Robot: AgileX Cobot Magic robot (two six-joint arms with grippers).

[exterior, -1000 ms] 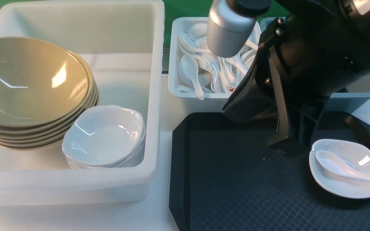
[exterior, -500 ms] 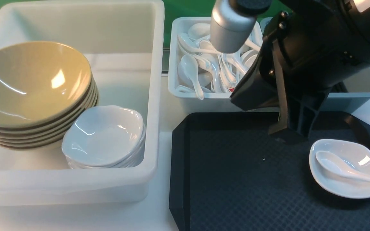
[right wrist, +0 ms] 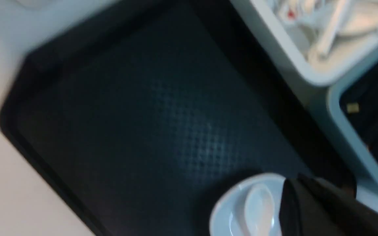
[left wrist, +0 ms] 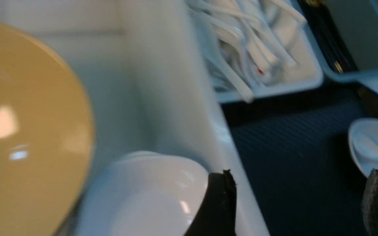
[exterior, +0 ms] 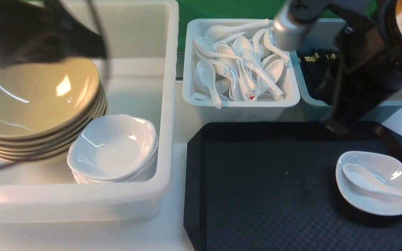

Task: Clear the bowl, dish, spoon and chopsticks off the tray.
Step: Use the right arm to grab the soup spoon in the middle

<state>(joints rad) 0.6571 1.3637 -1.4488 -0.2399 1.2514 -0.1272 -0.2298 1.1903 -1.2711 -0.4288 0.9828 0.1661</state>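
1. Bowl [exterior: 33, 94] duty looks done. It tops the tan stack inside the white tub [exterior: 168, 104], nested so it takes no extra room.
2. Left gripper [left wrist: 300, 173] hangs over that stack, jaws spread wide with nothing between them.
3. Chopsticks [exterior: 314, 66] lie in the grey-blue bin [exterior: 396, 101] with other black sticks. Can't tell which pair is ours, but none are on the tray [exterior: 257, 195].
4. Right gripper [exterior: 335, 126] is pinched closed, nothing visible in it, moving over the tray's far edge beside that bin.
5. That leaves 2 items. The dish [exterior: 393, 205] sits near the tray's right side, and the spoon [exterior: 368, 181] lies in it with its handle poking over the rim.
6. My guess is the spoon goes first, into the spoon bin [exterior: 239, 111], so the dish can stack cleanly.
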